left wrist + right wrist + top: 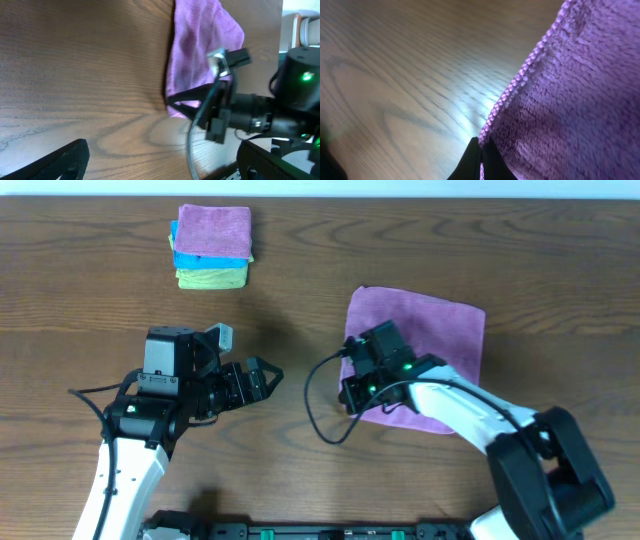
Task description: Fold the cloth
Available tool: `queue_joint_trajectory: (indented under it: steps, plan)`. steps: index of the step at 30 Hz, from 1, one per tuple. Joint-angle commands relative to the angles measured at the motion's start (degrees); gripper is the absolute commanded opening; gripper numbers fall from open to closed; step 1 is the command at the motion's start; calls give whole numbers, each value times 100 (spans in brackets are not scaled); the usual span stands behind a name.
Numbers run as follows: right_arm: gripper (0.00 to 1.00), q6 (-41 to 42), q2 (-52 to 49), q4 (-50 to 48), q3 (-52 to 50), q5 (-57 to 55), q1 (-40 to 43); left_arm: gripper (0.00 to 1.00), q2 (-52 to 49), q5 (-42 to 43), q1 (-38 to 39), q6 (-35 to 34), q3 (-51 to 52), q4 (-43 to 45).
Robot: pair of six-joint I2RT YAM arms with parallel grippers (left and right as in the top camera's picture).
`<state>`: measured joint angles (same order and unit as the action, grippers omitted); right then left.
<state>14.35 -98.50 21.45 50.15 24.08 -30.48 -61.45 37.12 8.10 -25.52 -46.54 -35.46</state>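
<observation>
Cloth (430, 330) lies spread flat right of centre in the overhead frame, a purple square on the wooden table (300, 270). The right gripper (350, 396) sits at the cloth's lower left edge. In the right wrist view its two dark fingertips (470, 162) meet at the bottom centre of the frame, pinched on the stitched hem (a sliver of purple shows between them), with the cloth filling the right side and bare wood the left. The left wrist view shows the same contact from the side: one black finger reaches the hem near the middle of the frame.

The left gripper (268, 376) is left of centre in the overhead view, well apart from the cloth, its fingers spread and holding nothing. In its own camera they show at the two lower corners.

A stack (212, 247) of folded cloths, purple over blue over yellow-green, rests in the upper left of the overhead frame.
</observation>
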Motion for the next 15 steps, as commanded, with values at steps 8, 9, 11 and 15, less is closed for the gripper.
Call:
queue_joint_trajectory:
  steps: [8, 9, 11, 15]
  plan:
    - [24, 476, -708, -472, 264, 592, -636, 95, -4, 17, 17, 24, -98, 20]
    - [32, 444, -691, -468, 330, 592, -634, 96, -4, 20, 17, 24, -98, 20]
    - [41, 321, -649, -380, 468, 577, -623, 95, -4, 20, 17, 24, -98, 20]
    - [48, 66, -579, 103, 815, 374, -621, 95, -2, 20, 17, 22, -98, 26]
